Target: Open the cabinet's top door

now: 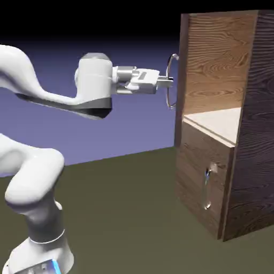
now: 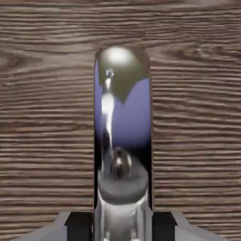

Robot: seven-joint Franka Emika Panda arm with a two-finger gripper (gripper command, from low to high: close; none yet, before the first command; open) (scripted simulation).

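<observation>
From the left the white arm [image 1: 37,176] rose off the table [image 1: 128,214] and reached level toward the right, its gripper [image 1: 169,81] at the long curved handle [image 1: 171,83] of the top door [image 1: 184,69]. In the hand view that silver bar [image 2: 122,127] ran straight up between the grey fingertips [image 2: 61,226], filling the gap, so the jaws stood clamped on the handle. The door looked already swung out: in the exterior view it showed edge-on at the cabinet's [image 1: 257,123] left front corner, and behind it a pale shelf [image 1: 219,120] lay bare. Below, the shorter door [image 1: 203,182] with its small handle [image 1: 208,187] sat shut. I judged the door a stiff, rigid panel, not heavy, that would turn only about its hinge, so any pull should follow that arc rather than a straight line. The handle seemed the one sensible place to hold it, about the middle of the bar where the fingers were; polished metal looked slippery, and a pinch could slide along it. The table was a flat, dull olive surface, with the cabinet standing toward its right side, and the room behind was a plain blue-violet fading to dark at the top.
</observation>
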